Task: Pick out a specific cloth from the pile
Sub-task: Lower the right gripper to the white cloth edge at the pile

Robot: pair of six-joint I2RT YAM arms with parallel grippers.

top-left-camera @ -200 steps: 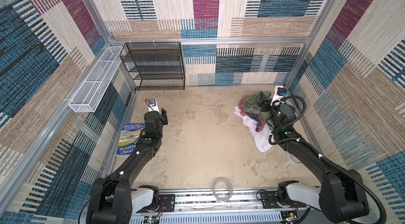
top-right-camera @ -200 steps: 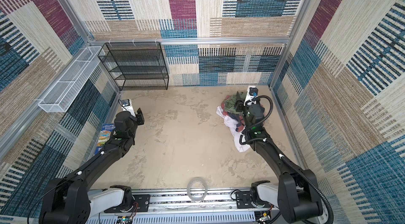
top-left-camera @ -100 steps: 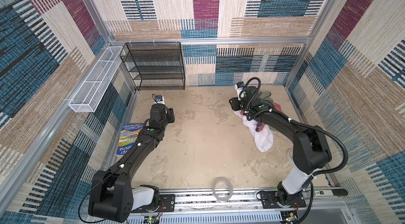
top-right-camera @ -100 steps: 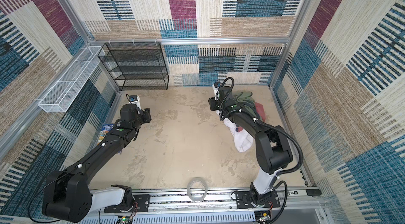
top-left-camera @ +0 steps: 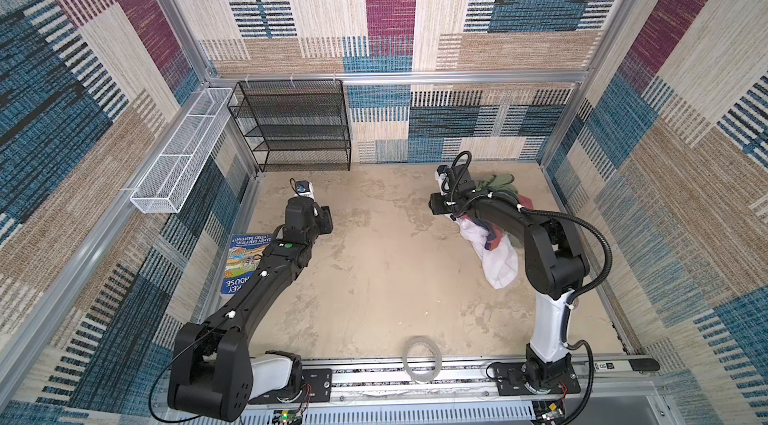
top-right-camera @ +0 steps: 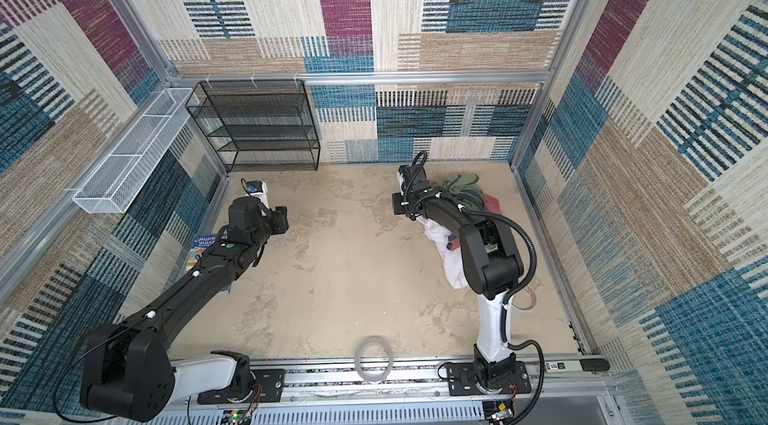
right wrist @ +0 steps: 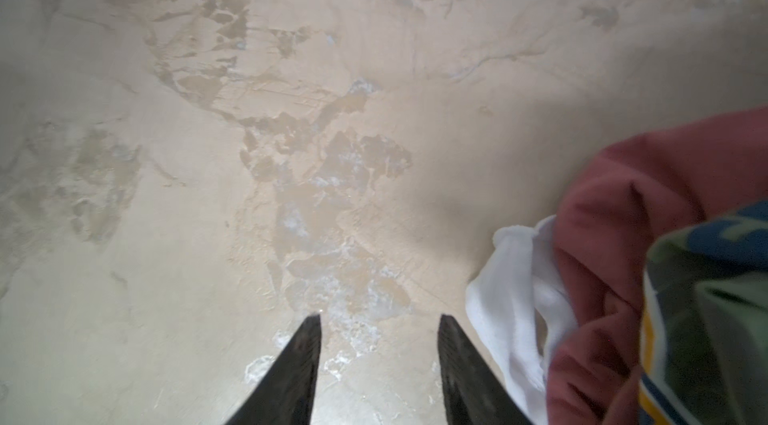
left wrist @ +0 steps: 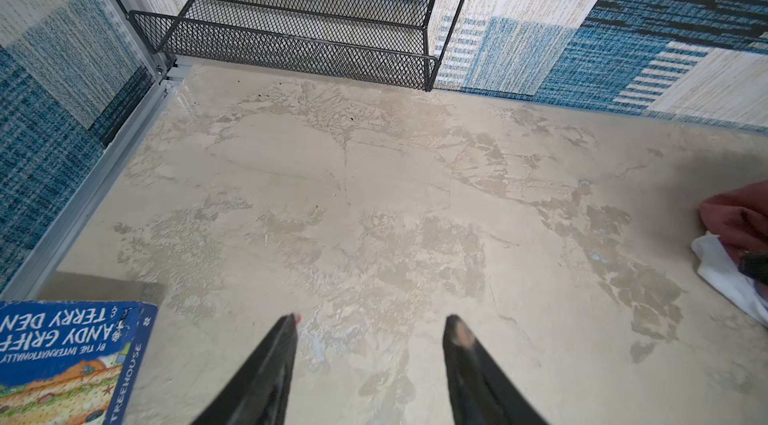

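The pile (top-left-camera: 498, 211) of olive, red-pink and white garments lies at the back right of the table in both top views. The white cloth (top-left-camera: 500, 265) trails out of it toward the front, partly under my right arm. My right gripper (top-left-camera: 434, 205) hangs at the pile's left edge. In the right wrist view this gripper (right wrist: 380, 321) is open over bare table, and the cloth (right wrist: 507, 290) lies just beside one finger, under a red-pink garment (right wrist: 648, 202). My left gripper (left wrist: 372, 321) is open and empty over bare table at the left (top-left-camera: 326, 221).
A black mesh shelf (top-left-camera: 295, 124) stands at the back left against the wall. A white wire basket (top-left-camera: 183, 153) hangs on the left wall. A blue book (top-left-camera: 245, 261) lies by the left wall. A clear tape ring (top-left-camera: 422, 360) sits at the front edge.
My right arm has swung from the pile's right side across it to its left edge, and its jaws have narrowed. My left arm has reached a little further back and right.
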